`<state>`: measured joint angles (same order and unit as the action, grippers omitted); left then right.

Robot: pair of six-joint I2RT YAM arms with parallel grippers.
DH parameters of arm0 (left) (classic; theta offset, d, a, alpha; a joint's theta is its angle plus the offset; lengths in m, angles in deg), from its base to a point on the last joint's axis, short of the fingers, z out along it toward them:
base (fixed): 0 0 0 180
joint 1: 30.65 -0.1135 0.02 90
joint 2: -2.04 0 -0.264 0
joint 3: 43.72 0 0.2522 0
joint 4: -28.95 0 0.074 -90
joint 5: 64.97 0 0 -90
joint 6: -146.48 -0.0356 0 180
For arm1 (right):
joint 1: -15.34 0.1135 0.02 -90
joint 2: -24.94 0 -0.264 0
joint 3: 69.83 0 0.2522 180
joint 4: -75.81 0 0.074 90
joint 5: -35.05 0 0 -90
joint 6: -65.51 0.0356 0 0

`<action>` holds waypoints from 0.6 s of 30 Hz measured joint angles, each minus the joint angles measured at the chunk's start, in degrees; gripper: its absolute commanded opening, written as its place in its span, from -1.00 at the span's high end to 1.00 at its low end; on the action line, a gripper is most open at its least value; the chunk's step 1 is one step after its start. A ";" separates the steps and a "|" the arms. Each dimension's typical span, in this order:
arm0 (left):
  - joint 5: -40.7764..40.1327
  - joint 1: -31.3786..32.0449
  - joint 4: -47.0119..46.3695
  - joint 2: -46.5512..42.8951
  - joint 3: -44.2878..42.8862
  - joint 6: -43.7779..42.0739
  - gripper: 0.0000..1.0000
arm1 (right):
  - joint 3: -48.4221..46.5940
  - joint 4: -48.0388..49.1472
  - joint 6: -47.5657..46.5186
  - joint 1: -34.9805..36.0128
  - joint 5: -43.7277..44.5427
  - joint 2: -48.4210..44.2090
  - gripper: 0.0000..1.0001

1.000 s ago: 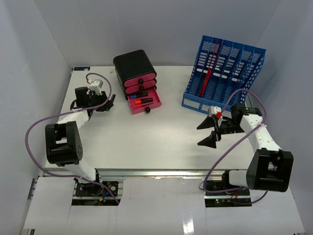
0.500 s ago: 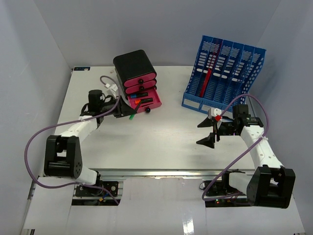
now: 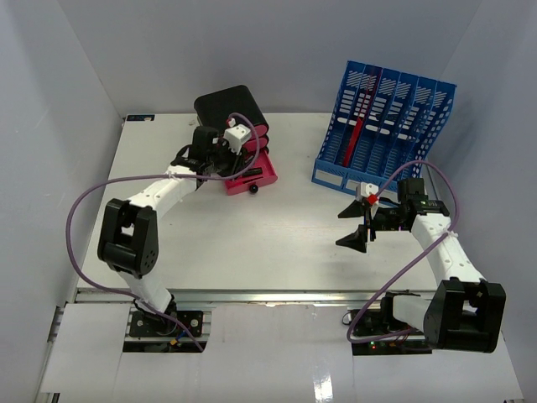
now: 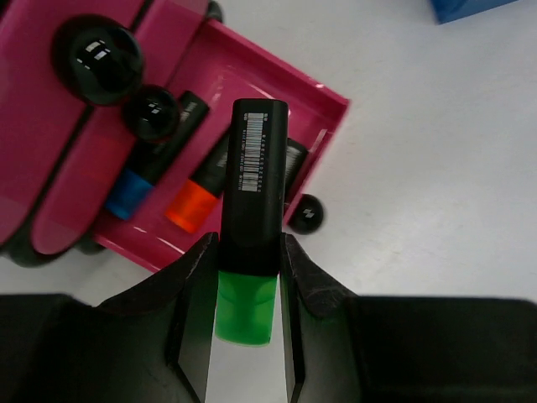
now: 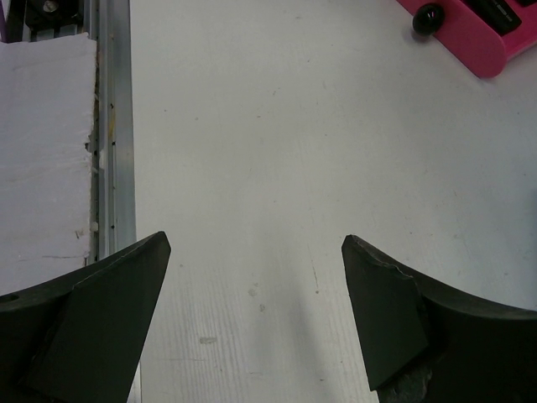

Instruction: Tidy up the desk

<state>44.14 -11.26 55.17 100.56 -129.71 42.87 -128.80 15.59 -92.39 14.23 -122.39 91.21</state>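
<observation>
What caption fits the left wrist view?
Left hand holds a green-capped marker over the open pink drawer, pens inside.

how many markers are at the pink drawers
3: a green marker held in the left gripper above the open drawer, a blue marker and an orange marker lying in it. Others may be hidden.

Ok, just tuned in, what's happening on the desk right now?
The left hand grips a green-capped highlighter and holds it over the open pink drawer, where a blue marker and an orange marker lie. The right hand is open and empty, hovering above bare desk near the blue file rack.
</observation>
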 measured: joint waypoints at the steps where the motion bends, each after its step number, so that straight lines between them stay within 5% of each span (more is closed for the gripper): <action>1: -2.04 0.24 0.30 1.54 -1.28 -2.49 0.74 | 0.00 0.00 0.00 0.00 -0.02 0.09 -0.80; 4: -6.60 1.08 0.54 5.66 -4.25 -7.32 0.66 | 0.00 0.00 0.02 0.02 0.00 0.11 -0.80; 10: -12.26 2.58 -0.15 10.49 -6.11 -11.70 -0.16 | 0.00 0.04 0.02 0.02 0.18 0.11 -0.80; 18: -15.53 3.95 -2.32 10.88 -6.10 -11.74 -0.46 | 0.08 0.05 -1.21 0.29 1.83 0.11 -0.80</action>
<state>28.61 -7.31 52.85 111.44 -135.81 31.13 -128.72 15.64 -93.60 14.52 -120.56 91.33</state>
